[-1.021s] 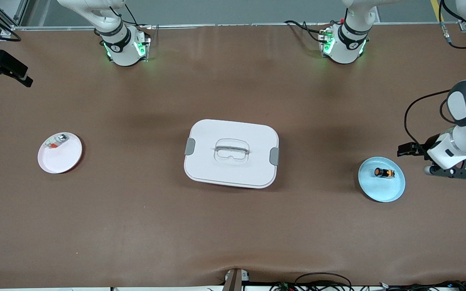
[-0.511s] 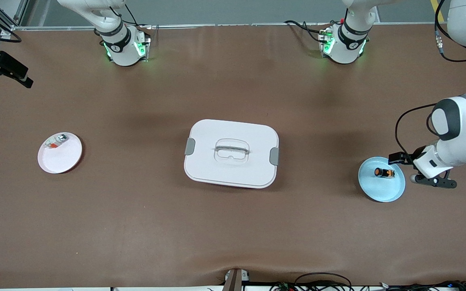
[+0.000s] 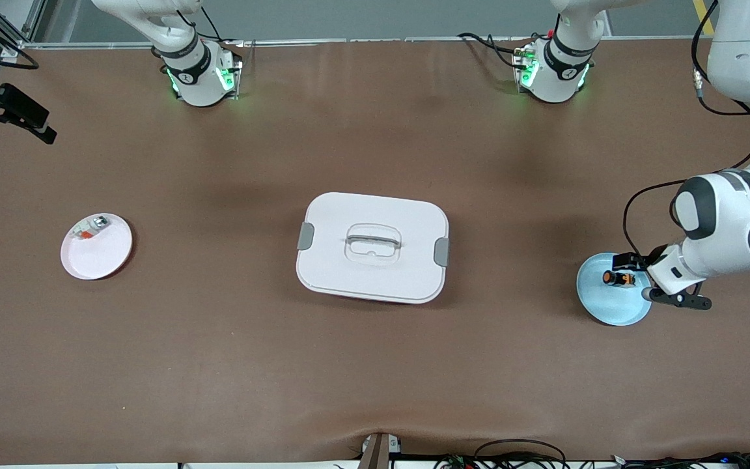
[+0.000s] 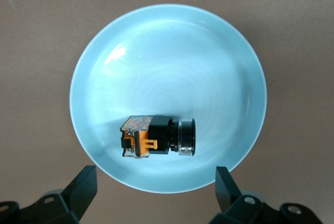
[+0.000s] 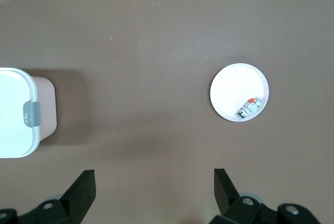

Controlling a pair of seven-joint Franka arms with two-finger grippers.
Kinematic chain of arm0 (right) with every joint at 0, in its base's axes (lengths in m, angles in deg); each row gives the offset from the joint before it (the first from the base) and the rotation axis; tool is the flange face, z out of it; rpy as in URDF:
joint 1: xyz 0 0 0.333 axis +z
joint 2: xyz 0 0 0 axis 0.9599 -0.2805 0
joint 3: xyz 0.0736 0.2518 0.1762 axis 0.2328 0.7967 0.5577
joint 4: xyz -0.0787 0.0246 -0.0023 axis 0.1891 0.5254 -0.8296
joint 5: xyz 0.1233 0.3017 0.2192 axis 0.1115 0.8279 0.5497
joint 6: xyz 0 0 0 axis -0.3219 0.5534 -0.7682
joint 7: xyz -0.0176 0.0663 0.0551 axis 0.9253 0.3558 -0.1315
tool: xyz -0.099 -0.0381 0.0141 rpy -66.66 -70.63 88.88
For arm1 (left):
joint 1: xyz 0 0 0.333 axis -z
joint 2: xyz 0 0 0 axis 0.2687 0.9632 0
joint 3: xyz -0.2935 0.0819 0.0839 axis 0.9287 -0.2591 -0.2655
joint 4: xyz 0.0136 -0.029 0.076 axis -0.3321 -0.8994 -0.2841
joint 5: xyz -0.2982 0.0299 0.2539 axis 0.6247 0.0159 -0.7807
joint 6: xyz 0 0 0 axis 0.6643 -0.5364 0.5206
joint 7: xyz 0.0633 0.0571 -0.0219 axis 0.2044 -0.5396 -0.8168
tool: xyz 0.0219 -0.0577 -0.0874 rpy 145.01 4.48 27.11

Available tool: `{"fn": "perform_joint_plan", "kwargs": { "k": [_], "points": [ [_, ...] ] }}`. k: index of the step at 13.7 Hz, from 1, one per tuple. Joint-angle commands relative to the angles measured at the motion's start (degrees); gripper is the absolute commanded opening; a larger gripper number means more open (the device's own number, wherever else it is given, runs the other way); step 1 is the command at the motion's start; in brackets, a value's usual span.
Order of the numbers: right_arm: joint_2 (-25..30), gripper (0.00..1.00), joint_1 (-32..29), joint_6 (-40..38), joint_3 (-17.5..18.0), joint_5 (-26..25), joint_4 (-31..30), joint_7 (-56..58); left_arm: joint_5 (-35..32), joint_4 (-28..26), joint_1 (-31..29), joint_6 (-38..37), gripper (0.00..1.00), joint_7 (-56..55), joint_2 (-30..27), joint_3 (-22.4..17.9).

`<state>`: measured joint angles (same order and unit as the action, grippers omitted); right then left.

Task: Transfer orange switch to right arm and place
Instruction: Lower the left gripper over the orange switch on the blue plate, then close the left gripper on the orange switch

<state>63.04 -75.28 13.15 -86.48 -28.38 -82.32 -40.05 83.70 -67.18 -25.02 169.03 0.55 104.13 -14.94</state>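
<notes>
Brown matting covers the desk (image 3: 375, 365), with a white lidded box (image 3: 372, 247) at its middle as the landmark. Toward the left arm's end from the box sits a blue plate (image 3: 609, 306), and the orange switch (image 3: 617, 279) lies on its side in it. Over that plate's edge hangs the left hand (image 4: 156, 187), fingers spread and empty. Toward the right arm's end from the box sits a white plate (image 3: 98, 257) holding a small white-and-silver part (image 3: 90, 228). High over the desk waits the right hand (image 5: 154, 190), fingers spread, empty.
</notes>
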Motion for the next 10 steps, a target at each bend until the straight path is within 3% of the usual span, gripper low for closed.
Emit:
{"fn": "perform_joint_plan", "kwargs": {
  "k": [1,10],
  "points": [
    [0.4,1.0,-0.2,0.6,-0.1,0.7,-0.2,-0.8,0.8,0.1,-1.3,0.7,1.0,1.5,1.0,0.3],
    [0.9,1.0,-0.4,-1.3,-0.3,-0.1,0.3,0.8,1.2,0.6,-1.3,4.4,1.0,1.4,4.6,0.5]
  ]
}}
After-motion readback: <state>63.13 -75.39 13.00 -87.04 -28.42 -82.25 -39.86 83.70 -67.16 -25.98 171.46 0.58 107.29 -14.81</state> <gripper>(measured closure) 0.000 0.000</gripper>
